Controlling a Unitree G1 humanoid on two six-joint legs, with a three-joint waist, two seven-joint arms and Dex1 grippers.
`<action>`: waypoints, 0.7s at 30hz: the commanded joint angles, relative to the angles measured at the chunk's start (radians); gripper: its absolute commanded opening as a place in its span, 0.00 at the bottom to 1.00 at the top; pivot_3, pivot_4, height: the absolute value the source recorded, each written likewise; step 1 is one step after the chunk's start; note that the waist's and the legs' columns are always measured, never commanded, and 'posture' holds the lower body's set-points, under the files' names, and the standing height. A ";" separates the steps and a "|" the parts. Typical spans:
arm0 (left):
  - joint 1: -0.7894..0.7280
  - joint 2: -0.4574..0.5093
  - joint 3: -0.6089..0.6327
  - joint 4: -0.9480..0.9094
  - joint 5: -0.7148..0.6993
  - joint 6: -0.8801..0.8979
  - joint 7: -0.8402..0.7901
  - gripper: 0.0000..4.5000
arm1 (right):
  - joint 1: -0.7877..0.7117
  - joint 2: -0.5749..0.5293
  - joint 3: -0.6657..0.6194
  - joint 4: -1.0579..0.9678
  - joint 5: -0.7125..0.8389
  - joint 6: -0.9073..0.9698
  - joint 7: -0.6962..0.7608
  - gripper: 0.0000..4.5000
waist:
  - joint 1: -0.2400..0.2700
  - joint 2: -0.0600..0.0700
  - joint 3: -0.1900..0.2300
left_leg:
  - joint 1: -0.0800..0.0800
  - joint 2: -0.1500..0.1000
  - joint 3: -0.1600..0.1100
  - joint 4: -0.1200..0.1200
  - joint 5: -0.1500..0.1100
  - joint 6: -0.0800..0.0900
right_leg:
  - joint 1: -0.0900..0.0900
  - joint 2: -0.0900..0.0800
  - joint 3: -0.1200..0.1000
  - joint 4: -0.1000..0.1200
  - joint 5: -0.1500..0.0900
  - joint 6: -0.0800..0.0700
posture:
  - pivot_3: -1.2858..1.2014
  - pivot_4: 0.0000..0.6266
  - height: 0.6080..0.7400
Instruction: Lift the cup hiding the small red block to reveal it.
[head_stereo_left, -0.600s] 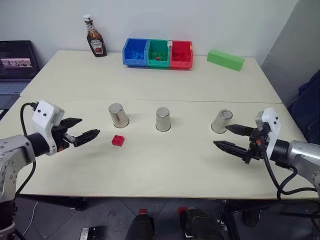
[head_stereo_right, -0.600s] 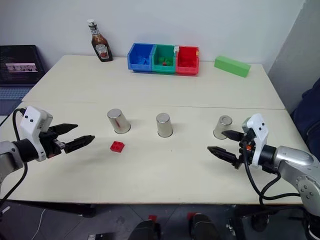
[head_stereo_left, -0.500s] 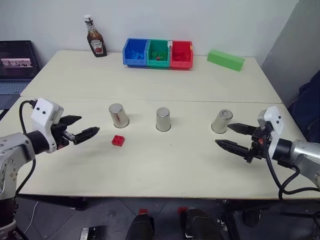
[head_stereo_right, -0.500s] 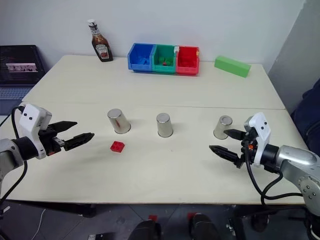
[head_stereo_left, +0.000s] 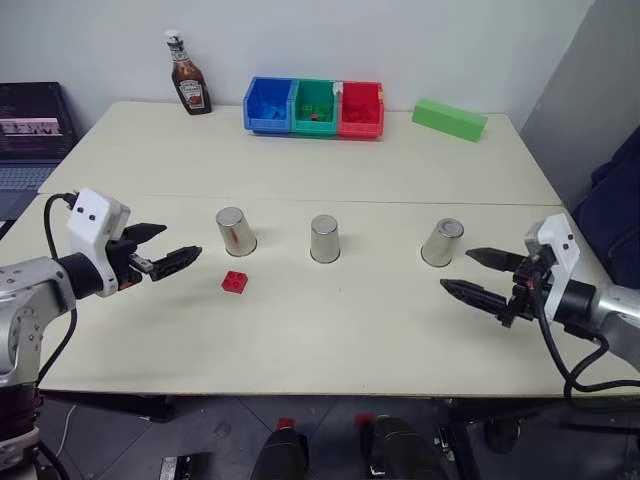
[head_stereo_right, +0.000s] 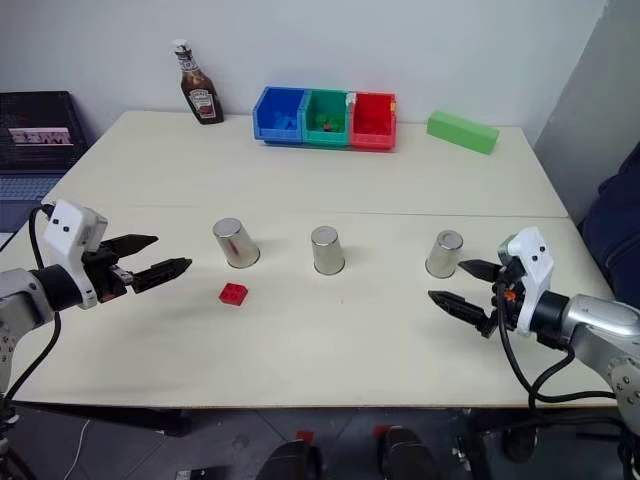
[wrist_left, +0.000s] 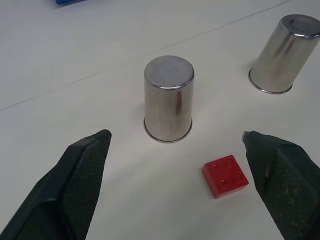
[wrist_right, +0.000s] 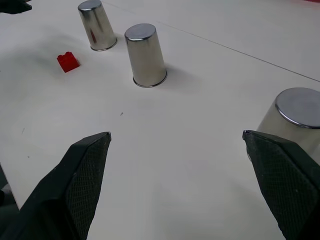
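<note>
Both arms have drifted since a moment ago: the right gripper (head_stereo_left: 478, 273) has slid away from the cup beside it toward the table's right edge, and the left gripper (head_stereo_left: 165, 253) has shifted slightly toward the table's far side. Nothing on the table has shifted.

3 silver cups stand upside down in a row across the pale table (head_stereo_left: 330, 340): the left cup (head_stereo_left: 235, 231), the middle cup (head_stereo_left: 323, 239) and the right cup (head_stereo_left: 442, 243), well apart from one another. And there it is, the small red block (head_stereo_left: 235, 282), out in the open on the tabletop, just in front of the left cup and a little to its left, not touching it, studs up.

Left gripper hovers above the table, fingers spread wide, holding nothing, pointing toward the left cup and the block. In the left wrist view the cup and the block sit between the 2 black fingers (wrist_left: 75, 175), farther out. Right gripper is also wide apart and empty, near the right cup but clear of it.

At the far side: a ketchup bottle (head_stereo_left: 188, 87), 3 joined bins in blue, green and red (head_stereo_left: 314, 107), and a green block (head_stereo_left: 450, 119). A laptop (head_stereo_left: 33, 130) sits off the table's left.
</note>
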 joint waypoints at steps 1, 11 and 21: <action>-0.045 -0.016 -0.019 0.039 0.042 -0.080 0.033 1.00 | -0.013 0.009 -0.024 -0.029 0.020 -0.024 -0.011 1.00 | 0.000 0.000 0.000 | 0.000 0.000 0.000 0.000 0.000 0.000 | 0.000 0.000 0.000 0.000 0.000 0.000 | 0.52 0.24 1.00; -0.103 -0.091 -0.071 0.083 0.067 -0.147 0.073 1.00 | -0.023 0.033 -0.028 -0.072 0.073 -0.017 -0.044 1.00 | 0.000 -0.001 0.000 | 0.000 0.000 0.000 0.001 0.000 0.000 | 0.000 0.000 0.000 0.001 0.000 0.000 | 0.52 0.24 1.00; -0.127 -0.109 -0.088 0.090 0.077 -0.161 0.086 1.00 | -0.026 0.027 -0.023 -0.079 0.089 -0.018 -0.062 1.00 | 0.000 -0.001 0.000 | 0.000 0.000 0.000 0.002 0.000 0.000 | 0.000 0.000 0.000 0.003 0.000 0.000 | 0.52 0.24 1.00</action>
